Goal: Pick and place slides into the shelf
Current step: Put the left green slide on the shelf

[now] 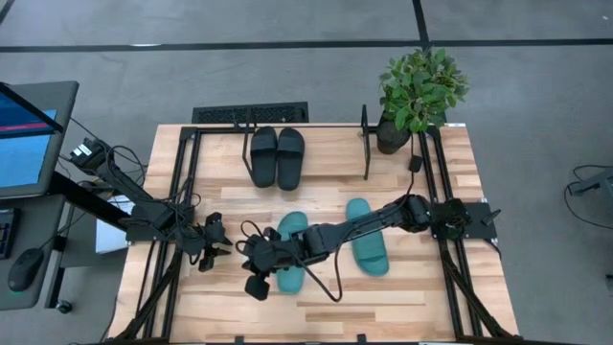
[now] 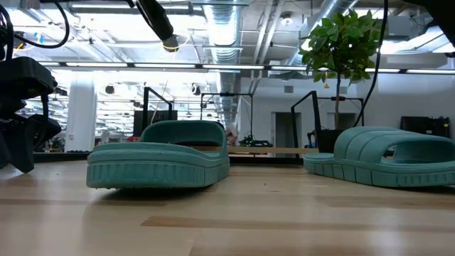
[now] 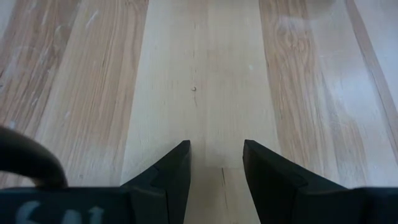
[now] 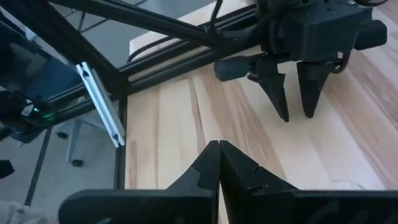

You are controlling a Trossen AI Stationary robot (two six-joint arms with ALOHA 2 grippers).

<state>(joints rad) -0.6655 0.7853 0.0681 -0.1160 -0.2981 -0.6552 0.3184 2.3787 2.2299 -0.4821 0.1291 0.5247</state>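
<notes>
Two black slides (image 1: 277,156) sit side by side in the low black shelf (image 1: 365,144) at the table's far middle. Two teal slides lie soles down on the wood: one (image 1: 291,268) (image 2: 160,160) under my right arm, the other (image 1: 367,240) (image 2: 387,156) to its right. My right gripper (image 1: 246,254) (image 4: 217,152) reaches across the first teal slide toward the table's left; it is shut and holds nothing. My left gripper (image 1: 223,246) (image 3: 215,163) is open over bare wood, just left of the right gripper, and shows in the right wrist view (image 4: 292,109).
A potted plant (image 1: 418,91) stands at the far right corner. Black arm-mount frames run along the left (image 1: 177,192) and right (image 1: 441,182) table sides. A keyboard (image 1: 251,113) lies beyond the far edge, a monitor (image 1: 24,139) off to the left. Bare wood lies along the near edge.
</notes>
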